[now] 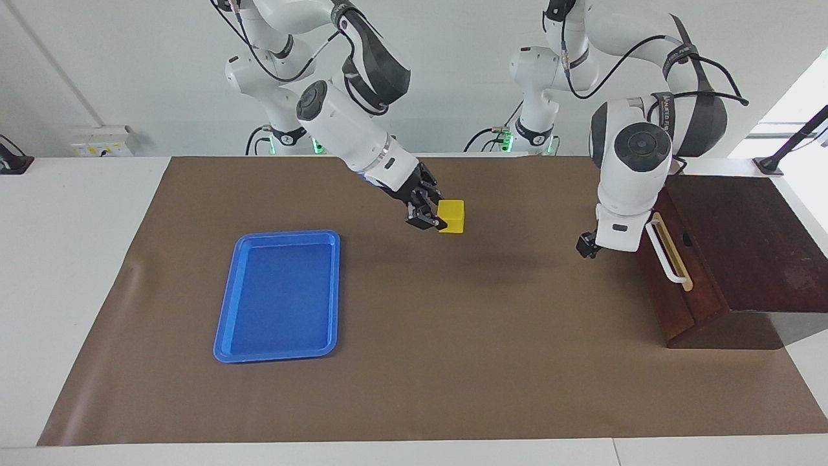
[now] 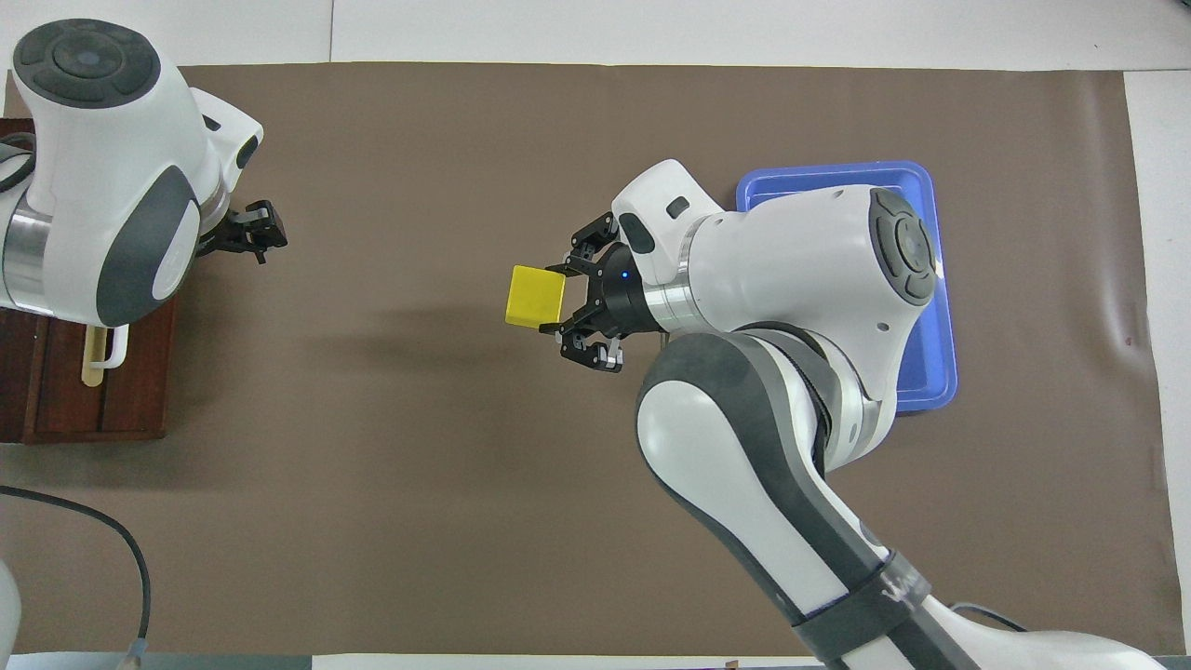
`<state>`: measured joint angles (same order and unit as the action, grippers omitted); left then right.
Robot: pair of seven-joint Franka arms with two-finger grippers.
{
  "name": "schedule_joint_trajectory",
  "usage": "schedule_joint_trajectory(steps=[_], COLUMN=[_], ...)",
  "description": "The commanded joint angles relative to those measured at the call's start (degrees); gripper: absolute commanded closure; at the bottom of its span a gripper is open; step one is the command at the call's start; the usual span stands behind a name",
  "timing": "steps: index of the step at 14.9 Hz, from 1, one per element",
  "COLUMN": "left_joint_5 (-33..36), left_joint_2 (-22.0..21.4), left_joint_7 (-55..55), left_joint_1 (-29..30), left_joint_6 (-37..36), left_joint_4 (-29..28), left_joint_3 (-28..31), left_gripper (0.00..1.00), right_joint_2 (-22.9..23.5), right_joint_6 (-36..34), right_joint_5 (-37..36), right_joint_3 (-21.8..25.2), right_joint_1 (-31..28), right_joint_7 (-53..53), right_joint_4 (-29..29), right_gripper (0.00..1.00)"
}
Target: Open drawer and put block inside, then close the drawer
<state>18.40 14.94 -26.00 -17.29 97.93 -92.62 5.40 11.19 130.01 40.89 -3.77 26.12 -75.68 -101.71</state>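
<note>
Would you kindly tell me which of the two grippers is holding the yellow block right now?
The right gripper, over the mat's middle, is shut on the yellow block. The left gripper is empty, in front of the drawer.

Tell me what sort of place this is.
Probably a robot lab bench: two arms mounted at a white table, a brown mat laid as a work surface, and test props only: block, tray, drawer.
</note>
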Motion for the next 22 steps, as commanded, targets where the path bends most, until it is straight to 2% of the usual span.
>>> schedule_joint_trajectory(steps=[1,6,7,9,13,17,18,20,22], left_joint_5=[7.33,8.32,8.58,13.57,14.03,13.77,12.81,4.50,0.95], left_joint_2=[-5.70,-7.82,-7.47,-6.77,-6.41,-5.98,-5.89,-5.10,-4.92], left_joint_7=[11.12,22.38,22.57,23.10,22.23,10.11,9.83,8.61,7.47], left_joint_1=[2.51,9.20,9.20,9.20,10.25,7.89,7.27,5.43,3.41], left_joint_6=[7.95,24.30,25.55,25.91,31.35,32.94,32.59,32.50,31.28], left_joint_4=[-10.71,-20.48,-20.84,-21.19,-25.32,-25.15,-24.80,-23.31,-22.34], left_joint_3=[-0.56,-0.56,-0.48,-0.56,-0.65,-1.18,-1.18,-1.00,-1.00], left_gripper=[0.00,0.00,0.00,0.00,0.00,0.00,0.00,0.00,0.00], right_joint_2=[-0.21,-0.21,-0.21,-0.21,-0.64,-0.73,-0.73,-1.17,-1.26], right_joint_6=[0.16,-2.29,-3.69,-5.37,-10.29,-12.84,-12.85,-13.20,-14.08], right_joint_5=[0.59,-0.46,-1.25,-2.74,-7.39,-9.07,-10.03,-11.71,-12.85], right_joint_3=[0.00,0.08,0.17,0.26,0.26,0.35,0.35,0.35,0.35], right_joint_1=[0.16,-2.46,-3.60,-5.89,-11.07,-14.15,-15.12,-16.97,-18.20], right_joint_7=[0.97,0.79,0.71,0.71,0.27,-2.28,-2.80,-2.90,-3.16], right_joint_4=[0.20,0.11,0.20,0.02,-0.42,-0.77,-1.03,-1.91,-2.18], right_gripper=[1.00,1.00,1.00,1.00,1.00,1.00,1.00,1.00,1.00])
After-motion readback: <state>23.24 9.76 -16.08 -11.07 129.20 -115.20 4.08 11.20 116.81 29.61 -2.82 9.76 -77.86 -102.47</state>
